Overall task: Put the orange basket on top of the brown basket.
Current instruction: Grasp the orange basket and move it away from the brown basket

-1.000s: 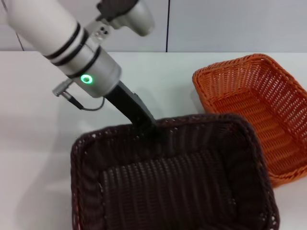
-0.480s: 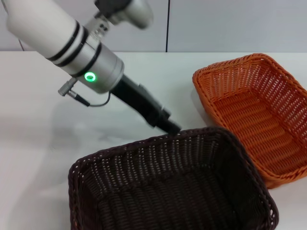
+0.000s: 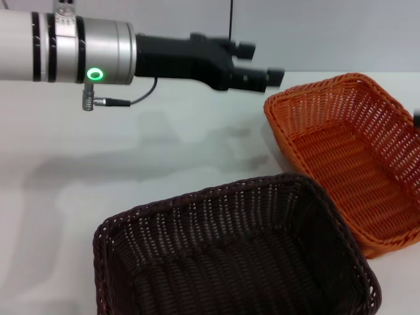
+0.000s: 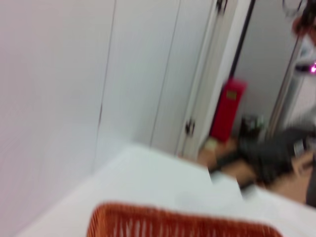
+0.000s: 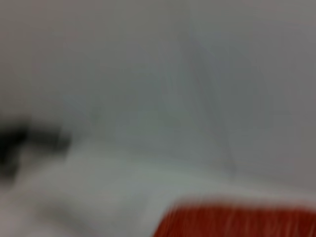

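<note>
The brown basket point(image 3: 236, 256) sits on the white table at the front, nothing holding it. The orange basket point(image 3: 351, 157) sits on the table to its right and further back, their rims close together. My left gripper point(image 3: 261, 62) is open and empty, held level in the air above the table, just left of the orange basket's far left corner. The orange basket's rim also shows in the left wrist view point(image 4: 182, 224) and in the right wrist view point(image 5: 237, 222). A dark sliver point(image 3: 417, 119) at the right edge over the orange basket may be my right gripper.
The white table point(image 3: 131, 151) stretches to the left and back. A wall stands behind the table. A red object point(image 4: 227, 108) stands on the floor far off in the left wrist view.
My left gripper let go of the brown basket's far rim, rose and swung right toward the orange basket. The brown basket settled flat on the table.
</note>
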